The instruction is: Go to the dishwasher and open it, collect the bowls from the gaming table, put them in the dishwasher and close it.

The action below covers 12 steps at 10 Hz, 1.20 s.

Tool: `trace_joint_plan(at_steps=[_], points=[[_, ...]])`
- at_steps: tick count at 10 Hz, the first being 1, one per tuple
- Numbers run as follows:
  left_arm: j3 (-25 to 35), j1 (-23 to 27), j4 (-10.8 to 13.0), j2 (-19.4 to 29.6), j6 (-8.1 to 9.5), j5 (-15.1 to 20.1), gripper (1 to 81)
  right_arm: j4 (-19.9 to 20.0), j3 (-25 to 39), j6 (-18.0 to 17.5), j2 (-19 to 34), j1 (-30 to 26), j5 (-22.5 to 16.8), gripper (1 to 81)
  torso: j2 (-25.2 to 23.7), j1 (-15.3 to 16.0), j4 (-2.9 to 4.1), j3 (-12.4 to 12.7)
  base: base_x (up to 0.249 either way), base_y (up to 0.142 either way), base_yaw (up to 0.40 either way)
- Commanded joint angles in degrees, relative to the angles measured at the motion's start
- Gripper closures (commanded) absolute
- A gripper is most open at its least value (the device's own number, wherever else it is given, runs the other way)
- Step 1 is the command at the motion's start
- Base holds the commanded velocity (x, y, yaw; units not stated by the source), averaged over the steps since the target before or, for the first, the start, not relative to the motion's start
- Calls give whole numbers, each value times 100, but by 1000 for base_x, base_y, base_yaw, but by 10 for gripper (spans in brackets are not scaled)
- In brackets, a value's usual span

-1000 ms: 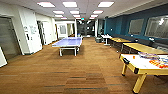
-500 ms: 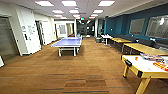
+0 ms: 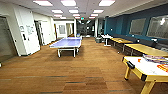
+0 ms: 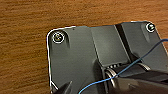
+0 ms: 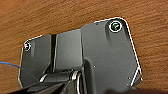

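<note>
Wood-pattern floor (image 3: 82,72) extends through a long room under ceiling light panels (image 3: 68,3). A blue table-tennis table (image 3: 67,43) stands centre-left; long yellow tables (image 3: 146,49) line the blue right wall. A yellow game table (image 3: 147,70) sits nearest, right. Dishwasher location: cannot tell. Gripper finger positions: cannot tell.

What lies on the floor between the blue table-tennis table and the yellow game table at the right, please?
In the head view, bare wood-look floor stretches between the blue table-tennis table and the yellow game table; nothing stands there.
</note>
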<state>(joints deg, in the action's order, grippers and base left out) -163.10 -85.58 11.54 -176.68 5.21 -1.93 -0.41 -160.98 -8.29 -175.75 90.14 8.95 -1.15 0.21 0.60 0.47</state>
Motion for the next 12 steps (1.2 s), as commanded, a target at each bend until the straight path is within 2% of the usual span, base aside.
trace_joint_plan(at_steps=[1, 7, 12], points=[[-12, 327, 6, 1, -20, 254, 10, 41, 24, 20, -41, -307, -262, 10, 0, 0, 0, 0, 197, 0, 0], [-12, 335, 6, 1, -20, 254, 10, 41, 24, 20, -59, -307, -262, 10, 2, 2, 0, 0, 185, 0, 0], [-12, 326, -3, 1, -20, 254, 10, 50, 33, 12, -94, -307, -262, 10, 2, 6, 0, 0, 109, 0, 0]])
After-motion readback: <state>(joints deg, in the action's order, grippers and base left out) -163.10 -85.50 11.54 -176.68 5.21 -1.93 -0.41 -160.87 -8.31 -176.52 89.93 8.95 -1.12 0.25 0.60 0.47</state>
